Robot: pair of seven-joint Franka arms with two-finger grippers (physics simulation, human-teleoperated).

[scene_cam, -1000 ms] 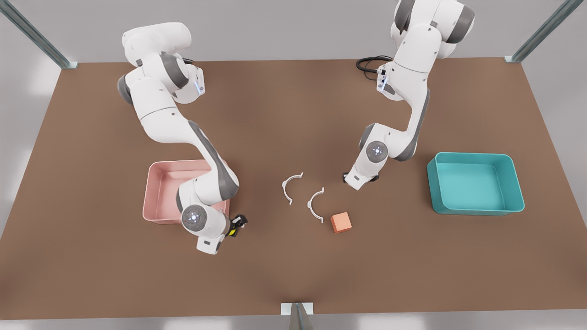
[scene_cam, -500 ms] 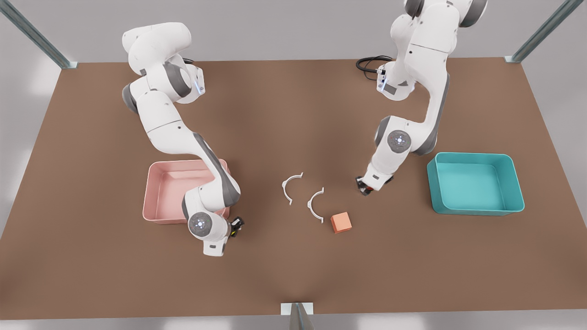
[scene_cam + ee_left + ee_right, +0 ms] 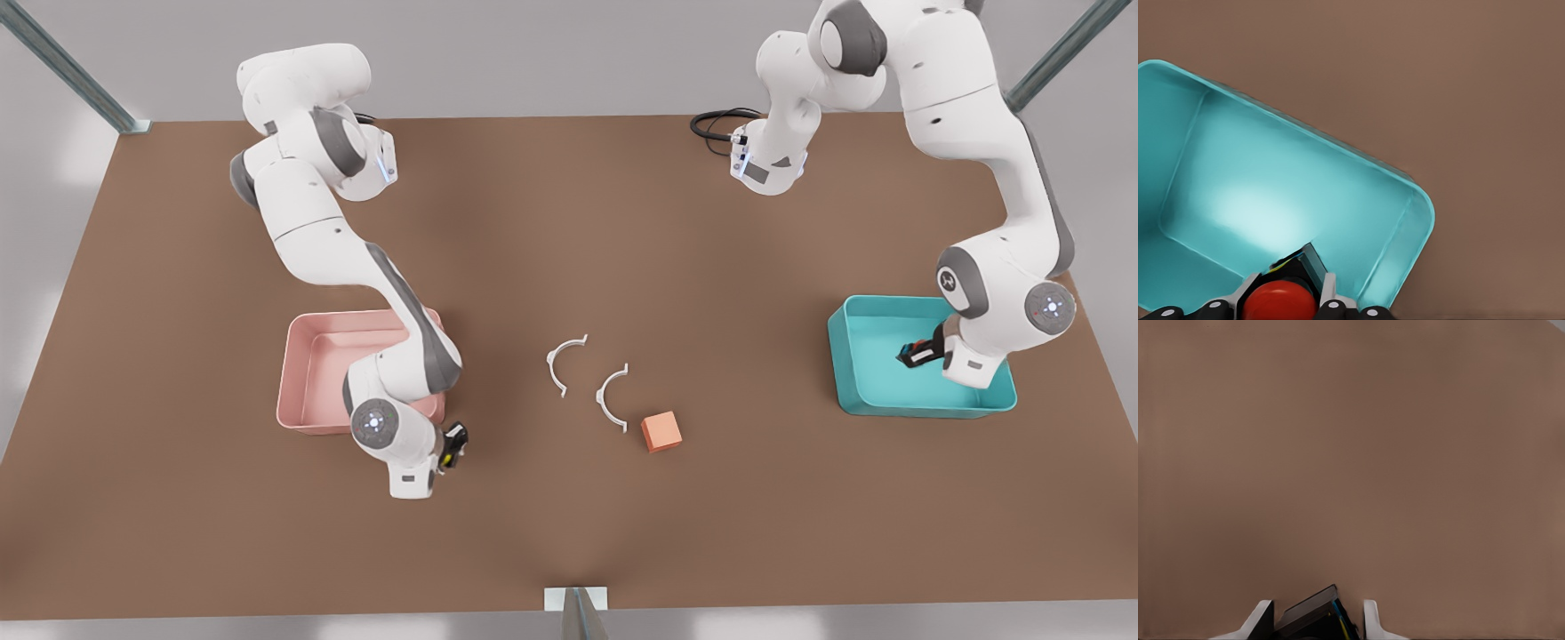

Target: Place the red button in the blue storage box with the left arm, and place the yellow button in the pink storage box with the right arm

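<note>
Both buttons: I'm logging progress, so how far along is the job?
Neither button is released yet. The left gripper holds the red button over the blue storage box, so that drop looks imminent. The right gripper grips the yellow button just outside the pink storage box; it has yet to carry it over and let go.

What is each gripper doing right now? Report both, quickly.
Left gripper: shut on the red button, over the blue storage box.
Right gripper: shut on the yellow button, beside the pink storage box.
</note>
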